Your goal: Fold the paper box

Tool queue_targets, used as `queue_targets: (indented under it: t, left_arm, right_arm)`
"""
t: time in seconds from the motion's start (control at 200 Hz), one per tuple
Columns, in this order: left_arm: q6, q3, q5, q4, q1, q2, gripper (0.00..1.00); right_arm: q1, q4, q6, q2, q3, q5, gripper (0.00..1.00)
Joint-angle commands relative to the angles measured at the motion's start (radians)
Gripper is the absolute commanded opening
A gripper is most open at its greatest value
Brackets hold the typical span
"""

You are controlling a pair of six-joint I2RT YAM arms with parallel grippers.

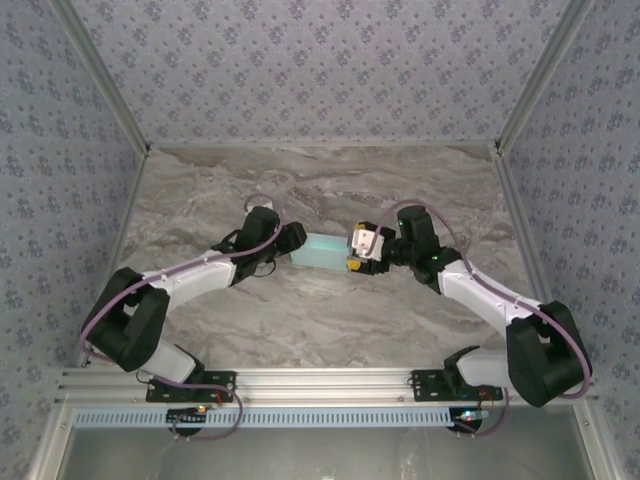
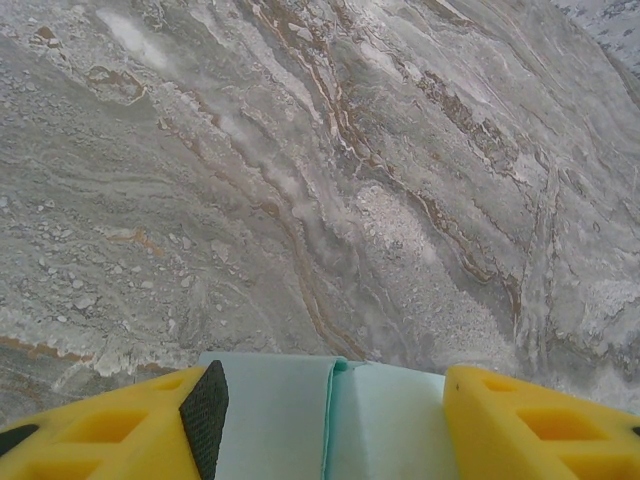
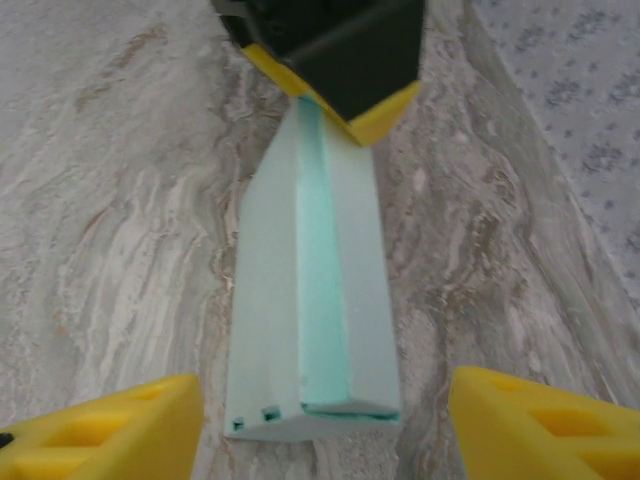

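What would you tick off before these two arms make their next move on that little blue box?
1. The paper box is folded into a long, closed shape: ok, with a seam running along its top.
2. The left gripper grips the end away from the other arm: ok, the card spans the gap between its fingers.
3. The right gripper is free of the box: ok, its jaws are open with a gap on each side.
4. The end flap nearest the right gripper is tucked in: cannot tell, small slots show at one corner.
5. The box rests flat on the table: cannot tell.
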State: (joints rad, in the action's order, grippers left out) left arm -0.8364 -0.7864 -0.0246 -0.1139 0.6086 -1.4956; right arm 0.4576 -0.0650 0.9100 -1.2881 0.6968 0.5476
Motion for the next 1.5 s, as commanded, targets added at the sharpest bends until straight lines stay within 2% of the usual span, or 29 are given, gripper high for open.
queue_targets:
  t: [0.0, 0.16, 0.255, 0.5, 0.675, 0.859, 0.974, 1.204, 1.374, 1.494]
  left_arm:
    - [0.017, 0.050, -0.064, 0.232, -0.002, -0.069, 0.59]
    - [0.019, 0.047, -0.071, 0.238, -0.003, -0.070, 0.59]
    - [0.014, 0.046, -0.073, 0.242, -0.002, -0.073, 0.60]
    - [0.007, 0.048, -0.069, 0.237, -0.003, -0.083, 0.60]
    - [-0.001, 0.057, -0.064, 0.226, -0.002, -0.089, 0.60]
    - [-0.001, 0.059, -0.060, 0.217, -0.002, -0.098, 0.60]
    - [-0.002, 0.058, -0.061, 0.214, -0.003, -0.103, 0.60]
    - [-0.006, 0.052, -0.053, 0.211, 0.000, -0.109, 0.60]
    - [-0.011, 0.058, -0.054, 0.207, 0.002, -0.104, 0.60]
    - [-0.012, 0.061, -0.054, 0.207, 0.002, -0.100, 0.60]
  right_arm:
    - [0.021, 0.055, 0.070, -0.063, 0.025, 0.012, 0.67]
    - [0.042, 0.147, 0.142, -0.143, 0.038, -0.064, 0.61]
    - [0.075, 0.156, 0.169, -0.133, 0.020, -0.133, 0.59]
    - [0.093, 0.154, 0.176, -0.023, 0.053, -0.104, 0.60]
    - [0.090, 0.178, 0.185, -0.045, 0.081, -0.094, 0.60]
    - [0.074, 0.211, 0.182, -0.147, 0.062, -0.158, 0.59]
    - [0.141, 0.241, 0.221, -0.112, 0.085, -0.248, 0.60]
    - [0.114, 0.160, 0.190, 0.024, 0.171, -0.140, 0.62]
    - [0.071, 0.228, 0.231, -0.083, 0.211, -0.132, 0.63]
    - [0.073, 0.264, 0.248, -0.161, 0.167, -0.147, 0.62]
